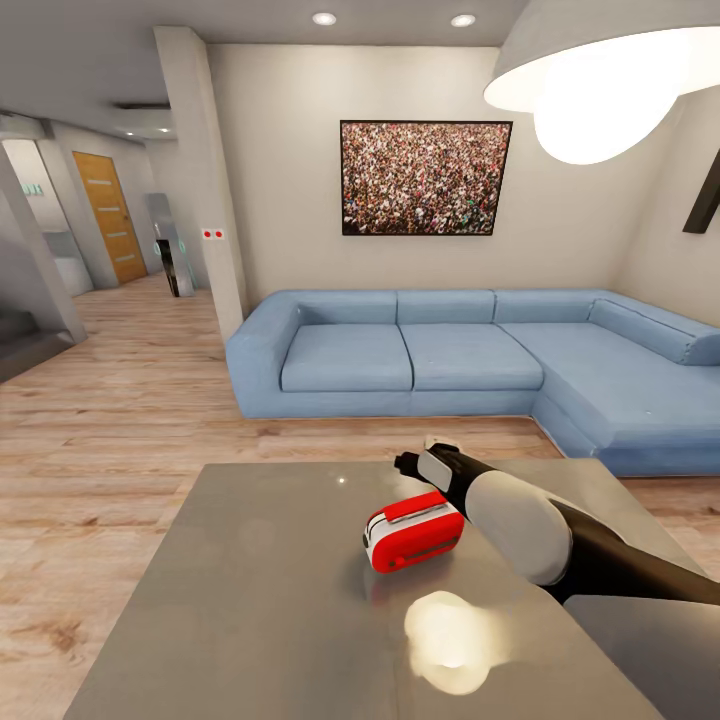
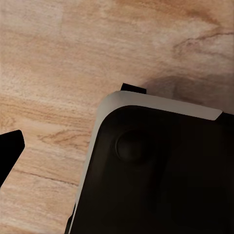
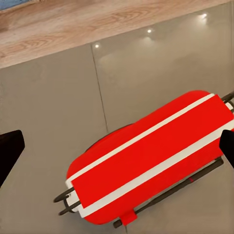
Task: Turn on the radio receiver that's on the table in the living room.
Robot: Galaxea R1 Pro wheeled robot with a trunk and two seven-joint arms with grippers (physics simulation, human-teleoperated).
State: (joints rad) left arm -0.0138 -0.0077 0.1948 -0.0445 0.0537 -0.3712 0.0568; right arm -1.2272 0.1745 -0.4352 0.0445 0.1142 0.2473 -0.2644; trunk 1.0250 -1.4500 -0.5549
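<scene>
Small red rounded radio receiver (image 1: 412, 531) with white trim seen resting near the middle of the glossy grey stone-topped desk (image 1: 250, 600), right fingers (image 3: 226, 146) spread wide just above it, released, left fingers (image 2: 12, 146) state untellable over the wood floor (image 1: 110, 420), blue L-shaped sofa (image 1: 470, 355) beyond.

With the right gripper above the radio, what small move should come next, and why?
Probably lower the right gripper straight down toward the radio receiver. Its fingers stand wide apart with the red top between them, not yet touching, on the table.
</scene>
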